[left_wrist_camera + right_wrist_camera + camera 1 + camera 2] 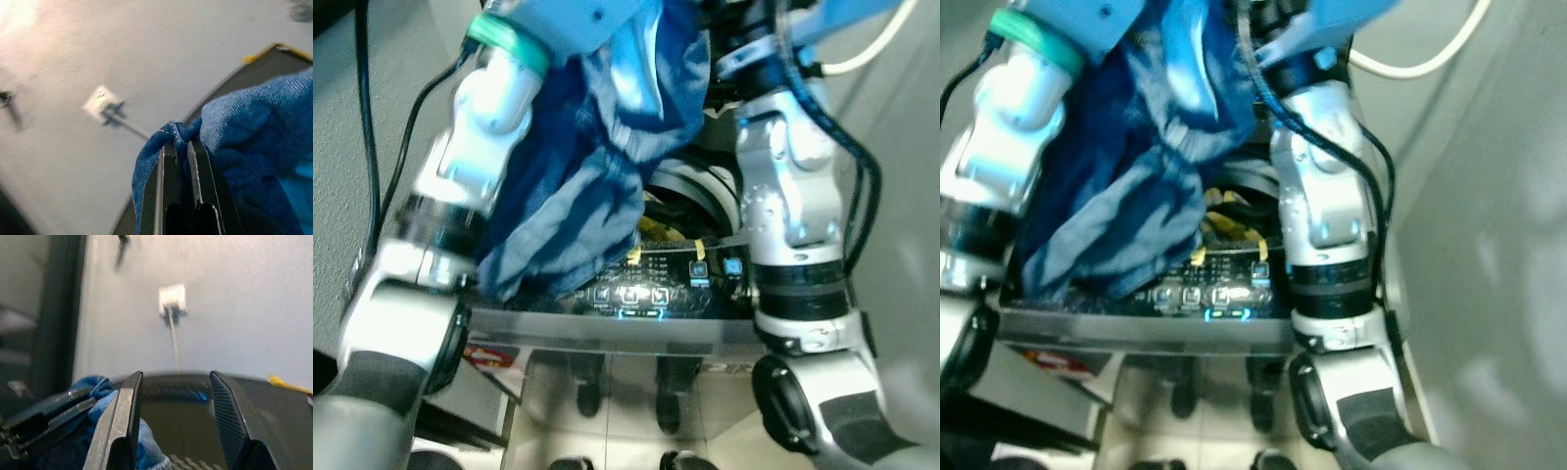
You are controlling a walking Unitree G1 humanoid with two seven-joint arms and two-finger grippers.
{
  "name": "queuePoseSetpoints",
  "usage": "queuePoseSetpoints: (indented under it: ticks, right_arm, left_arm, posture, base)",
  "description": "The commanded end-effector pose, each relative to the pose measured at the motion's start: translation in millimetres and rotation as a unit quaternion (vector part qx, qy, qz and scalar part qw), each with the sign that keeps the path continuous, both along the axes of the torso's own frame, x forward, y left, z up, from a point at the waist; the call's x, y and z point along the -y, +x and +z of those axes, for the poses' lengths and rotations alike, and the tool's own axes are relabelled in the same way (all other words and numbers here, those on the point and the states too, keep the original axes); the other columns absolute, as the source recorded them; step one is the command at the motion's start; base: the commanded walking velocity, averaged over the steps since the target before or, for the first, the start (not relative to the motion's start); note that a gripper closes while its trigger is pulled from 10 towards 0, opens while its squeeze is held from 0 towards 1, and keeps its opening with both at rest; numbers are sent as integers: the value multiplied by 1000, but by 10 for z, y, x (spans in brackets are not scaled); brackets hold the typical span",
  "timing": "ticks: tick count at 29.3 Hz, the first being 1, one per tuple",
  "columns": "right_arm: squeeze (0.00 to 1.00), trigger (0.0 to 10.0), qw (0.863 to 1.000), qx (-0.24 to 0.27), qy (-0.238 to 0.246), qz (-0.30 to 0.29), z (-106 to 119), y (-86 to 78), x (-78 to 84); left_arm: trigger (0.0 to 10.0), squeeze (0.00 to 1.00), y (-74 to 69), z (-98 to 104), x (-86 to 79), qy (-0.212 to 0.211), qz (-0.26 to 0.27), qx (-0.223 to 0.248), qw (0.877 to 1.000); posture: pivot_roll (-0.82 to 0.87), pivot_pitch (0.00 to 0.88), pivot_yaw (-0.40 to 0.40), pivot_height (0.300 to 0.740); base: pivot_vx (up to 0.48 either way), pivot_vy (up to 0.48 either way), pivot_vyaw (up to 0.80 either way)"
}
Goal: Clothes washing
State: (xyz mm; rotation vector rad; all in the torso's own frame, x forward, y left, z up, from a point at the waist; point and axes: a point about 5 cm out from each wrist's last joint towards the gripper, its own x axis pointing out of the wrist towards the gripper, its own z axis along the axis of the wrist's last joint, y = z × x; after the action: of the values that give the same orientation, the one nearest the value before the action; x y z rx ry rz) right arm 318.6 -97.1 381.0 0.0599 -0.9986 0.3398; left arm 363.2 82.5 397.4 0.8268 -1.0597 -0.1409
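Where left claw (178, 147) pinches, crumpled denim (244, 127).

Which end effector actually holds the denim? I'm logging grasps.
The left end effector: its fingers are pinched shut on a fold of the blue denim garment. The right end effector is open, gripping nothing.

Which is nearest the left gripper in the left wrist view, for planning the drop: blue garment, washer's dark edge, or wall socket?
1. blue garment: pinched in the left gripper.
2. washer's dark edge: just beyond the cloth.
3. wall socket: farthest, on the grey wall.
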Motion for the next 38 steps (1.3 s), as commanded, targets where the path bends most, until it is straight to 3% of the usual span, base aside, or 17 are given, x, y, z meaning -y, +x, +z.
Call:
queuePoseSetpoints:
  ticks: [1,2,3,4,5,6,7,9,10,11,12,16,18,22,23,30,38]
  right_arm:
    - [0,10000,999,-33,-26,-15,-170,63,28]
    - [0,10000,997,-57,-45,-26,-301,98,73]
    - [0,10000,997,-57,-45,-26,-301,98,73]
    - [0,10000,995,-81,-57,-31,-429,123,108]
    - [0,10000,991,-105,-70,-35,-560,150,132]
    - [0,10000,991,-105,-70,-35,-560,150,132]
    - [0,10000,988,-130,-82,-32,-681,177,140]
    - [0,10000,988,-130,-82,-32,-681,177,140]
    - [0,10000,984,-150,-92,-26,-779,200,127]
    - [0,10000,984,-150,-92,-26,-779,200,127]
    - [0,10000,981,-165,-97,-15,-838,216,109]
    - [0,10000,980,-174,-96,-7,-862,233,83]
    - [0,10000,981,-177,-79,6,-851,233,75]
    - [0,10000,982,-174,-63,36,-831,197,38]
    - [0,10000,981,-172,-64,58,-826,158,-11]
    - [0,10000,979,-167,-77,89,-818,90,-104]
    - [0,10000,980,-169,-72,82,-822,85,-68]
  left_arm:
    - [10000,0,71,-108,96,18,-13,-44,999]
    - [10000,0,124,-244,180,25,-49,-110,992]
    - [10000,0,124,-244,180,25,-49,-110,992]
    - [10000,0,175,-383,224,-17,-96,-204,974]
    - [10000,0,185,-551,267,-62,-160,-297,939]
    - [10000,0,185,-551,267,-62,-160,-297,939]
    - [10000,0,135,-681,277,-112,-211,-353,904]
    - [10000,0,135,-681,277,-112,-211,-353,904]
    - [10000,0,53,-789,248,-141,-246,-395,874]
    - [10000,0,53,-789,248,-141,-246,-395,874]
    - [10000,0,-55,-863,191,-179,-266,-423,848]
    - [10000,0,-246,-992,84,-178,-252,-432,847]
    - [10000,0,-449,-1166,-19,-147,-221,-427,865]
    - [10000,0,-626,-1341,-174,-160,-191,-441,862]
    - [10000,1000,-613,-1361,-287,-185,-179,-450,855]
    - [10000,1000,-504,-1326,-513,-229,-160,-460,843]
    - [10000,1000,-625,-1224,-438,-210,-190,-458,843]
  posture:
    - [31,117,125,740]
    - [30,123,129,740]
    - [30,123,129,740]
    - [26,133,131,740]
    - [26,146,134,740]
    - [26,146,134,740]
    - [36,156,132,740]
    - [36,156,132,740]
    - [47,168,133,740]
    - [47,168,133,740]
    - [63,173,131,740]
    - [72,176,126,740]
    - [90,178,113,740]
    - [113,171,92,740]
    - [119,165,86,740]
    - [107,152,83,740]
    - [91,142,81,740]
  base:
    - [0,0,0]
    - [0,0,0]
    - [0,0,0]
    - [0,0,0]
    - [0,0,0]
    - [0,0,0]
    - [0,0,0]
    - [0,0,0]
    - [0,0,0]
    - [0,0,0]
    - [0,0,0]
    - [0,0,0]
    - [0,0,0]
    - [0,0,0]
    - [0,0,0]
    - [0,0,0]
    - [0,0,0]
